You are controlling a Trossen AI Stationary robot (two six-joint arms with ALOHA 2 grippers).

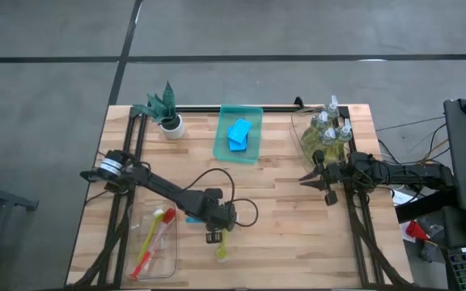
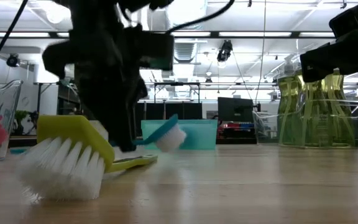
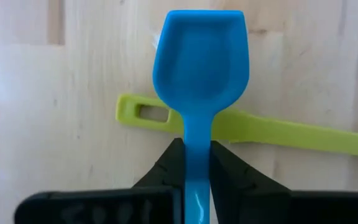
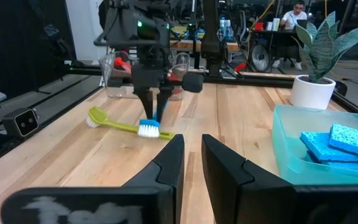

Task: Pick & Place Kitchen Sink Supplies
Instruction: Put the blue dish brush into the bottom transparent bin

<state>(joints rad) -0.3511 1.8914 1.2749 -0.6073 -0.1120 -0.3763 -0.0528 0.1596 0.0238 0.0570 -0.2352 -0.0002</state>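
Left gripper (image 1: 213,235) low over table front, fingers clamped – right gripper (image 1: 317,179) waits at right side, fingers slightly apart.

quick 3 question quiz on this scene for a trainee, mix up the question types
1. True or false: the left gripper is shut on the blue brush.
2. Where do the blue sponges lie? A) in the green tray B) on the bare table C) beside the soap bottles
3. Fill in: the green brush lies on the ____, outside the clear tray holding the red and yellow brushes.

Key: 1 true; 2 A; 3 table. The right gripper waits by the bottles.
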